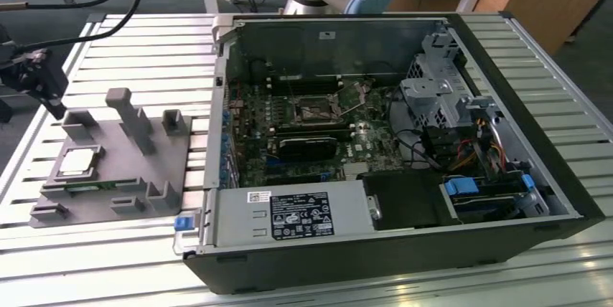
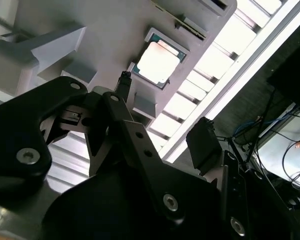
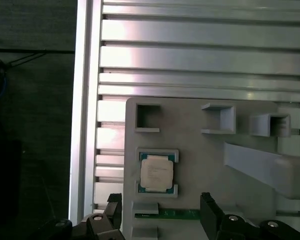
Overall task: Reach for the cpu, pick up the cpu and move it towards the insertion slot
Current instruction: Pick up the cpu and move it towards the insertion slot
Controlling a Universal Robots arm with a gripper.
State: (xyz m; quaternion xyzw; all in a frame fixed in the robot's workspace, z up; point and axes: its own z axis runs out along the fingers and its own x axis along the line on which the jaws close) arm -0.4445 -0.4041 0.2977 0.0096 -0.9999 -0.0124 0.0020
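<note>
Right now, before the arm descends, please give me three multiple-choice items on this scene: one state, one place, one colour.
1. The gripper near the cpu is: A. open, empty B. shut on a cable C. shut on a screw
2. The cpu lies: A. in the gripper B. in a recess of the fixture plate C. on the floor
3. The fixture plate is: A. red B. grey C. yellow
Key: 1 A, its fingertips stand apart with nothing between; 2 B, raised corners frame it; 3 B, plain grey in the first wrist view.
</note>
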